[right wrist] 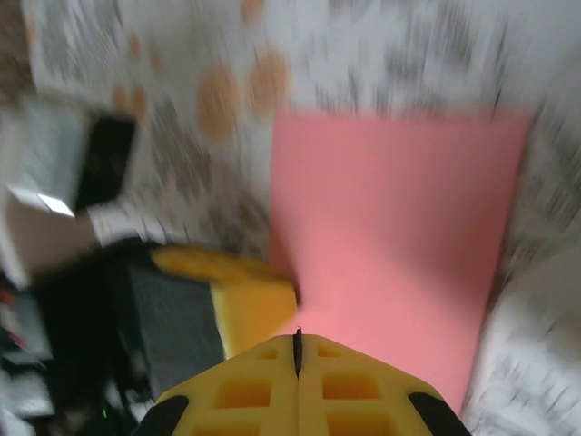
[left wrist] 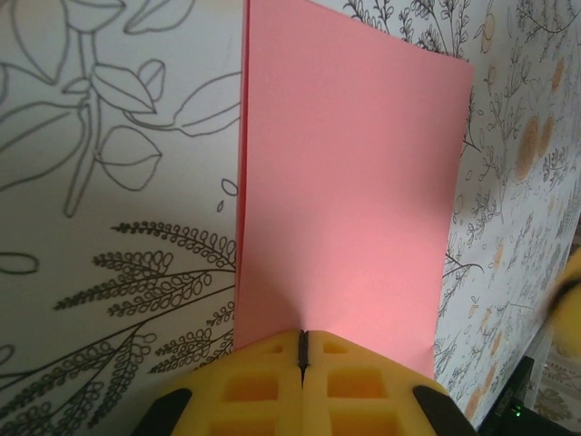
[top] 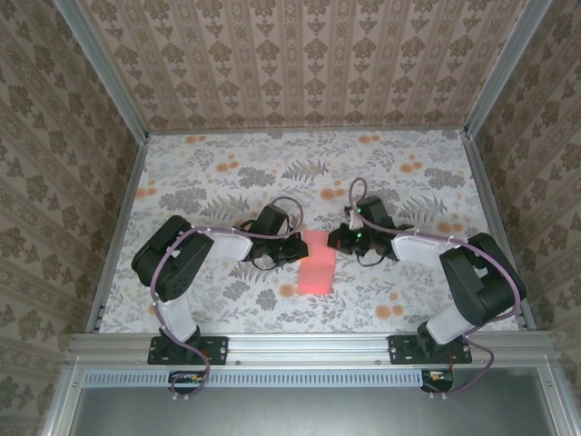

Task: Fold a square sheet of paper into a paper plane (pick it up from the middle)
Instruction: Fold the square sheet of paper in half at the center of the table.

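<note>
Top external view: the square sheet of paper [top: 318, 263] lies doubled on the worktop [top: 209, 173], its long axis running away from the arm bases. Left fingers [left wrist: 277, 363] and right fingers [right wrist: 272, 368], both pressed together, flank its far end, the right ones nearer. No writing is legible.

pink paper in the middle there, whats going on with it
Two robot arms are working on folding it. The square sheet of paper lies flat on the floral table, already doubled over into a rectangle. The left claw and the right claw are both shut, one at each side of the sheet, with their tips at its edges.
</note>
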You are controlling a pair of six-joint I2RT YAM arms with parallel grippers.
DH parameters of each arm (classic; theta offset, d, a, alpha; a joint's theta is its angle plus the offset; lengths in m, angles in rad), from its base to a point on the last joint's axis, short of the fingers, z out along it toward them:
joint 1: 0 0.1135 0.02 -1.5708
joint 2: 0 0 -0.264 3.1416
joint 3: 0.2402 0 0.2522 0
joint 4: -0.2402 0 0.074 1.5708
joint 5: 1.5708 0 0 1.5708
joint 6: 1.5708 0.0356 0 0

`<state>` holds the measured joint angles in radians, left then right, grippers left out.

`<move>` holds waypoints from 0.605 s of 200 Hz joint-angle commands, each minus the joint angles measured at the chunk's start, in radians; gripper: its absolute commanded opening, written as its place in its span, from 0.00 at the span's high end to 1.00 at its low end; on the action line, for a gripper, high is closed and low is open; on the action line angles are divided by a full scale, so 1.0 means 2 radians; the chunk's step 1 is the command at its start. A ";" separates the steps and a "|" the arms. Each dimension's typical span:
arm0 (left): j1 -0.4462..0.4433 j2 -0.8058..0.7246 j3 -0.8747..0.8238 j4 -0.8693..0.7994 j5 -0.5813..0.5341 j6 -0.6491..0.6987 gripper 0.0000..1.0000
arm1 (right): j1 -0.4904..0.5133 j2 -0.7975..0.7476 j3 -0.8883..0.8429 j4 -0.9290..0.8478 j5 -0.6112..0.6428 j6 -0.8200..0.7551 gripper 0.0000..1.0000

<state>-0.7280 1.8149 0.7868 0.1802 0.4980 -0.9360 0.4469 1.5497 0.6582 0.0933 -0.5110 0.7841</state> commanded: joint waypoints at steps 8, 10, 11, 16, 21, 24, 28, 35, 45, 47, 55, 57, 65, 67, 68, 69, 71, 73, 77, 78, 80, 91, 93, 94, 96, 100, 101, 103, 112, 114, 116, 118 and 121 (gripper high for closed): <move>-0.003 0.047 -0.039 -0.147 -0.083 -0.007 1.00 | 0.028 0.004 -0.026 -0.010 -0.030 0.030 1.00; -0.004 0.047 -0.039 -0.148 -0.083 -0.007 1.00 | 0.029 0.006 -0.029 -0.009 -0.035 0.030 1.00; -0.004 0.047 -0.039 -0.148 -0.083 -0.008 1.00 | 0.029 0.006 -0.029 -0.009 -0.035 0.030 1.00; -0.004 0.047 -0.039 -0.148 -0.084 -0.008 1.00 | 0.030 0.008 -0.032 -0.005 -0.042 0.030 1.00; -0.003 0.047 -0.040 -0.147 -0.084 -0.008 1.00 | 0.030 0.009 -0.038 0.000 -0.051 0.028 1.00; -0.004 0.047 -0.040 -0.147 -0.085 -0.008 1.00 | 0.030 0.009 -0.040 -0.001 -0.055 0.027 1.00; -0.004 0.047 -0.040 -0.147 -0.085 -0.009 1.00 | 0.030 0.010 -0.042 -0.005 -0.055 0.023 1.00; -0.004 0.048 -0.041 -0.145 -0.085 -0.010 1.00 | 0.030 0.011 -0.042 -0.019 -0.054 0.013 1.00; -0.004 0.050 -0.041 -0.145 -0.086 -0.010 1.00 | 0.030 0.015 -0.040 -0.041 -0.054 -0.005 1.00; -0.004 0.050 -0.042 -0.145 -0.085 -0.010 1.00 | 0.030 0.016 -0.039 -0.043 -0.054 -0.006 1.00; -0.004 0.052 -0.041 -0.144 -0.086 -0.011 1.00 | 0.030 0.019 -0.038 -0.054 -0.056 -0.015 1.00; -0.004 0.052 -0.041 -0.144 -0.086 -0.011 1.00 | 0.030 0.020 -0.038 -0.055 -0.056 -0.017 1.00; -0.004 0.053 -0.041 -0.143 -0.086 -0.012 1.00 | 0.030 0.024 -0.039 -0.062 -0.056 -0.023 1.00; -0.003 0.054 -0.041 -0.143 -0.085 -0.012 1.00 | 0.029 0.025 -0.039 -0.064 -0.056 -0.024 1.00; -0.004 0.054 -0.041 -0.143 -0.085 -0.012 1.00 | 0.029 0.026 -0.039 -0.065 -0.055 -0.025 1.00; -0.003 0.054 -0.041 -0.142 -0.085 -0.013 1.00 | 0.029 0.026 -0.039 -0.066 -0.055 -0.025 1.00; -0.003 0.054 -0.041 -0.142 -0.085 -0.012 1.00 | 0.029 0.026 -0.039 -0.069 -0.054 -0.026 1.00; -0.004 0.054 -0.041 -0.142 -0.085 -0.012 1.00 | 0.029 0.026 -0.039 -0.071 -0.053 -0.027 1.00; -0.004 0.054 -0.041 -0.142 -0.086 -0.013 1.00 | 0.028 0.028 -0.040 -0.075 -0.050 -0.030 1.00; -0.004 0.054 -0.041 -0.142 -0.086 -0.013 1.00 | 0.028 0.028 -0.040 -0.076 -0.050 -0.030 1.00; -0.004 0.055 -0.041 -0.142 -0.086 -0.013 1.00 | 0.028 0.028 -0.040 -0.078 -0.049 -0.032 1.00; -0.003 0.055 -0.041 -0.142 -0.086 -0.014 1.00 | 0.026 0.029 -0.041 -0.089 -0.041 -0.039 1.00; -0.003 0.055 -0.041 -0.142 -0.086 -0.014 1.00 | 0.025 0.030 -0.041 -0.091 -0.040 -0.041 1.00; -0.003 0.055 -0.041 -0.142 -0.086 -0.014 1.00 | 0.025 0.030 -0.041 -0.093 -0.039 -0.042 1.00; -0.003 0.055 -0.042 -0.142 -0.086 -0.014 1.00 | 0.024 0.030 -0.041 -0.095 -0.038 -0.043 1.00; -0.003 0.055 -0.042 -0.142 -0.086 -0.014 1.00 | 0.023 0.029 -0.041 -0.099 -0.036 -0.046 1.00; -0.003 0.055 -0.042 -0.142 -0.086 -0.014 1.00 | 0.023 0.030 -0.041 -0.100 -0.036 -0.046 1.00; -0.003 0.055 -0.042 -0.142 -0.086 -0.013 1.00 | 0.022 0.029 -0.041 -0.102 -0.034 -0.048 1.00; -0.003 0.055 -0.044 -0.142 -0.086 -0.014 1.00 | 0.021 0.026 -0.036 -0.111 -0.030 -0.053 1.00; -0.003 0.055 -0.044 -0.142 -0.086 -0.014 1.00 | 0.021 0.025 -0.035 -0.112 -0.030 -0.055 1.00; -0.003 0.055 -0.044 -0.142 -0.086 -0.014 1.00 | 0.022 0.024 -0.034 -0.112 -0.030 -0.055 1.00; -0.003 0.055 -0.044 -0.142 -0.086 -0.013 1.00 | 0.022 0.022 -0.033 -0.113 -0.032 -0.055 1.00; -0.003 0.055 -0.044 -0.142 -0.085 -0.014 1.00 | 0.023 0.020 -0.030 -0.113 -0.034 -0.055 1.00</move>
<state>-0.7280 1.8175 0.7868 0.1810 0.4976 -0.9504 0.4980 1.5887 0.5892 -0.0025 -0.5930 0.7231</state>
